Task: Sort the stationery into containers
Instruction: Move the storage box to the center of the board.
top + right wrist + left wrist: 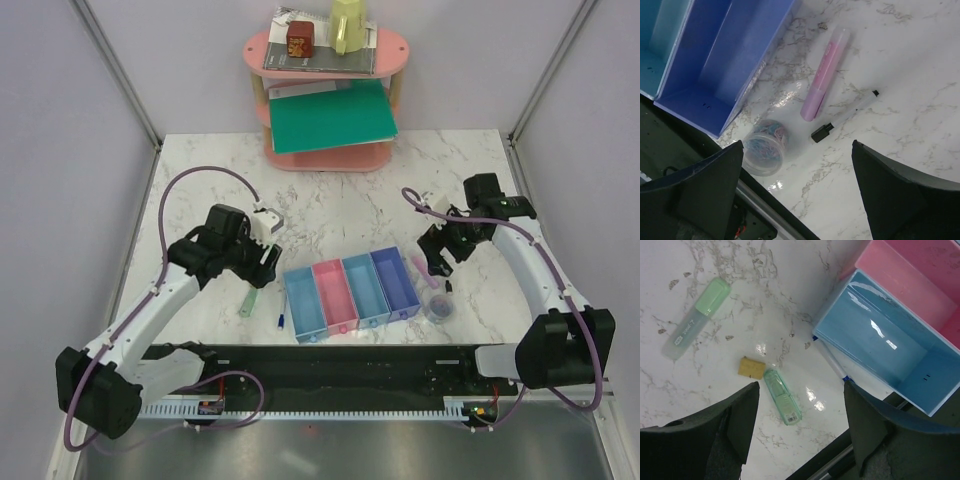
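I am hovering my left pincer [799, 410], spread wide and empty, above the tan eraser [751, 366] toward the near edge of the table [330, 215], with the pale green marker [696, 317] near it and the light blue tray [880, 347] alongside. My right pincer [797, 165] is gaping too, over the pink-purple marker [824, 74] and thin black pen [847, 115], nearer the right edge. I am judging that nothing is sorted yet (the four trays [358, 285] look bare), so the first pick is calling for a descent straddling the eraser.
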`<control>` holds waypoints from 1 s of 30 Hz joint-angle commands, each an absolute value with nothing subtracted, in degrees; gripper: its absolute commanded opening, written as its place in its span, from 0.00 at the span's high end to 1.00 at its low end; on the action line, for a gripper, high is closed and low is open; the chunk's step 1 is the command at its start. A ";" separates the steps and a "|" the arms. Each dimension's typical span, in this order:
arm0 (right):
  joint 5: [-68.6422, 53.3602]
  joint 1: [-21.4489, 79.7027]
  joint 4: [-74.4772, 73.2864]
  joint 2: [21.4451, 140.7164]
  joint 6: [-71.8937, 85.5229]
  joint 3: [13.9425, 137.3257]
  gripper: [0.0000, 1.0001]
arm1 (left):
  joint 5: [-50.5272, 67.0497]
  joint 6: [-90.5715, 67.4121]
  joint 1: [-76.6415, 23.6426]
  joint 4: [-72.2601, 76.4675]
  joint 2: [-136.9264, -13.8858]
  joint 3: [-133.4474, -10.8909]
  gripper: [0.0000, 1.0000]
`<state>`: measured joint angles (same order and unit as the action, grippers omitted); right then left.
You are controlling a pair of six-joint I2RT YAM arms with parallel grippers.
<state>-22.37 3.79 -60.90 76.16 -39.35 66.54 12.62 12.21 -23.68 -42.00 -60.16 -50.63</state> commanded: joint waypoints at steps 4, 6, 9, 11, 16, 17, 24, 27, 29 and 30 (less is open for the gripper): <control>-24.79 7.02 -55.73 74.88 -35.25 62.67 0.04 | 14.15 8.96 -27.41 -39.64 -66.87 -54.31 0.25; -24.52 8.08 -54.06 75.50 -34.28 62.14 0.04 | 13.36 9.40 -28.47 -38.33 -68.37 -55.36 0.25; -23.91 10.45 -51.51 76.81 -32.52 61.52 0.05 | 12.13 10.11 -29.88 -36.66 -69.87 -56.16 0.25; -23.29 11.25 -49.58 78.13 -31.21 61.26 0.05 | 11.69 10.98 -30.32 -36.47 -70.92 -56.60 0.25; -22.15 14.41 -45.36 82.08 -28.92 61.35 0.05 | 10.46 12.13 -31.02 -35.17 -72.42 -55.81 0.27; -21.63 14.76 -43.87 82.70 -28.66 61.26 0.05 | 10.28 12.13 -31.11 -34.81 -72.60 -55.20 0.26; -19.43 16.52 -38.41 88.50 -26.28 61.52 0.05 | 7.74 14.32 -32.52 -32.00 -73.30 -53.53 0.27; -18.64 17.14 -36.48 90.34 -25.75 61.96 0.05 | 7.30 14.85 -32.96 -30.50 -73.74 -52.91 0.28; -18.63 17.31 -35.42 91.05 -24.96 62.31 0.05 | 7.64 14.59 -33.13 -29.62 -73.83 -52.56 0.28; -18.63 17.49 -35.16 91.66 -24.79 62.75 0.05 | 7.99 14.59 -33.31 -29.36 -73.92 -52.47 0.28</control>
